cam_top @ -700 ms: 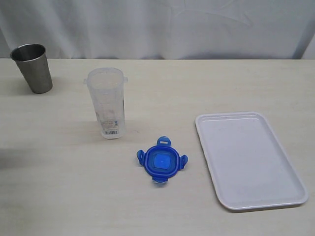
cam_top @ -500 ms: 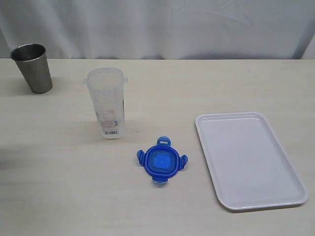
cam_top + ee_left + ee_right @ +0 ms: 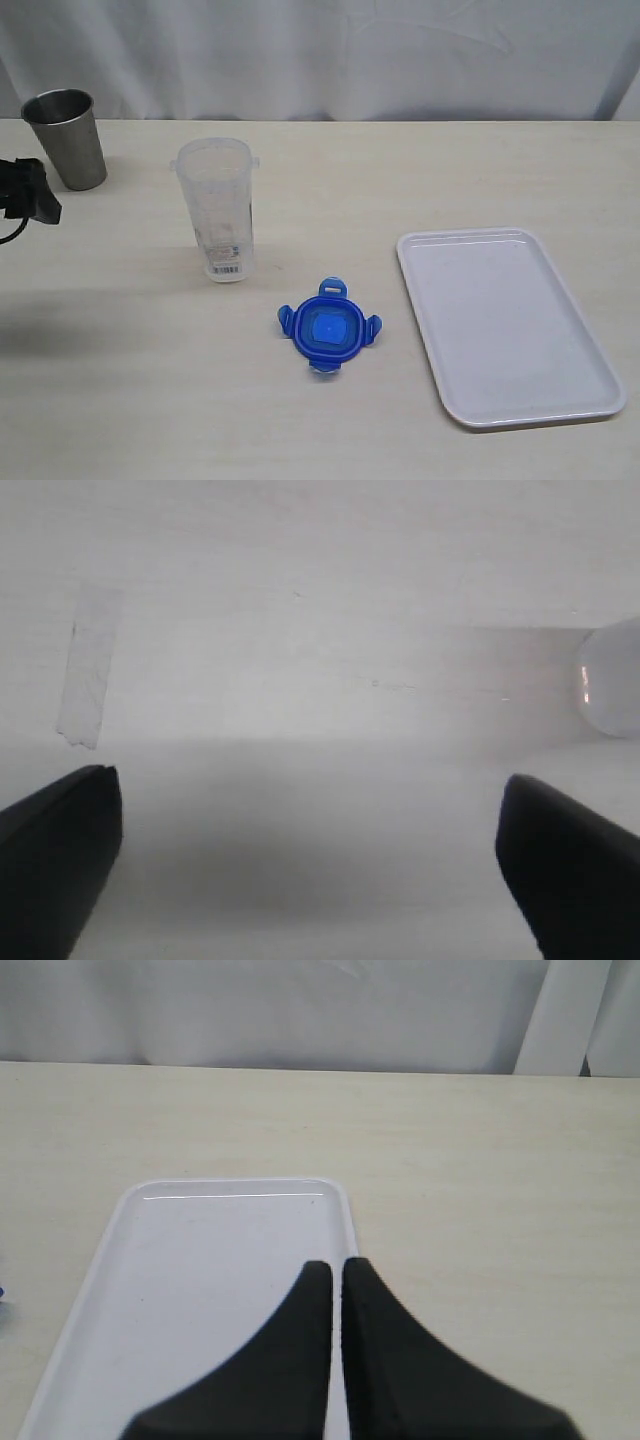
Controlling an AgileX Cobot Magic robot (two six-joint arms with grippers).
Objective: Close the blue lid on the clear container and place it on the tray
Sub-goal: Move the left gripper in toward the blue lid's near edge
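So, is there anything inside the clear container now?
Nothing shows inside the clear container: its walls are see-through and its top is open. The barcode sticker hides a small part low down. The blue lid lies apart from it.

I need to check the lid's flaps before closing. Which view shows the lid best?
The exterior view: the lid lies whole and unobstructed, all four flaps visible. The right wrist view catches only a blue sliver at its edge; the left wrist view shows none of it.
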